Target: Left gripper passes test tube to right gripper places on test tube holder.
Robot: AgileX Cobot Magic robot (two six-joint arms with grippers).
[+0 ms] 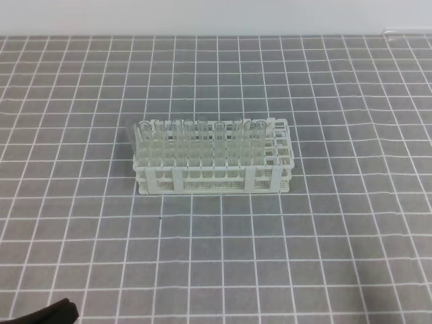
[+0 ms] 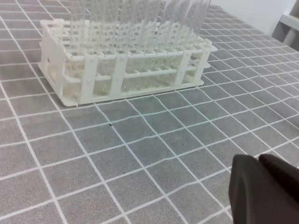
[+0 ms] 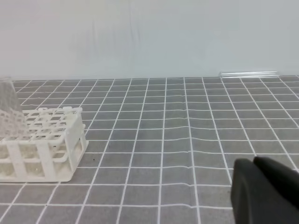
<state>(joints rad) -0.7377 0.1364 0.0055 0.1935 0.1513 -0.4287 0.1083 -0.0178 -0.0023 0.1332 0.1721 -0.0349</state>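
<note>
The white test tube holder [image 1: 212, 177] stands mid-mat, with several clear tubes upright in its left and middle holes; its right-hand holes are empty. It also shows in the left wrist view as the holder [image 2: 93, 79] and at the left of the right wrist view as the holder [image 3: 44, 154]. One clear test tube [image 1: 407, 30] lies flat at the mat's far right edge, also seen as the tube [image 3: 247, 73]. My left gripper [image 2: 259, 161] is low at the near left, its black fingers [image 1: 44, 314] pressed together and empty. My right gripper [image 3: 254, 163] looks shut and empty, far from the tube.
A grey mat [image 1: 216, 256] with a white grid covers the table. A white wall [image 3: 149, 37] rises behind its far edge. A grey object [image 2: 290, 28] stands at the far right of the left wrist view.
</note>
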